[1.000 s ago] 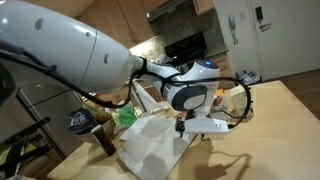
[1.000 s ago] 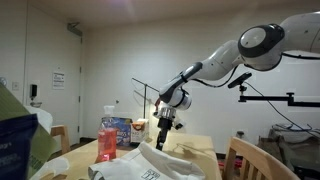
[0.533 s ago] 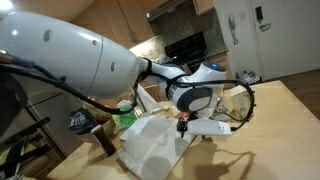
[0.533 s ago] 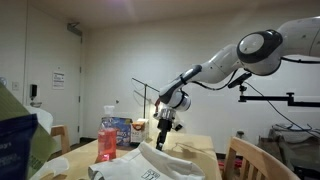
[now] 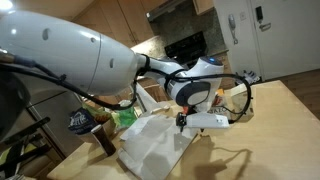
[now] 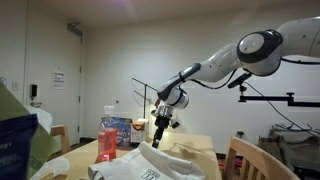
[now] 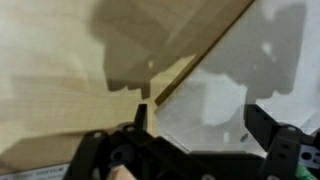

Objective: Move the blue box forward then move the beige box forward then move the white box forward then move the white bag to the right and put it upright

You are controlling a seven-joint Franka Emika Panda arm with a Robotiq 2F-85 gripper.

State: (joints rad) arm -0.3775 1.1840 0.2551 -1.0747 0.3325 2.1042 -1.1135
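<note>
In my wrist view the gripper [image 7: 200, 128] has its jaws spread wide with nothing between them. It is over the place where the large white cloth bag [image 7: 235, 85] meets the light wooden table [image 7: 60, 70]. Only an exterior view shows the dark blue carton with white patches [image 6: 122, 130], on the far left, partly hidden by the red translucent bottle [image 6: 107, 140]. In an exterior view the bag [image 5: 150, 145] lies slumped just beside a green bag [image 5: 125, 117]. A pale box [image 5: 150, 97] behind them is too blurred for me to name.
</note>
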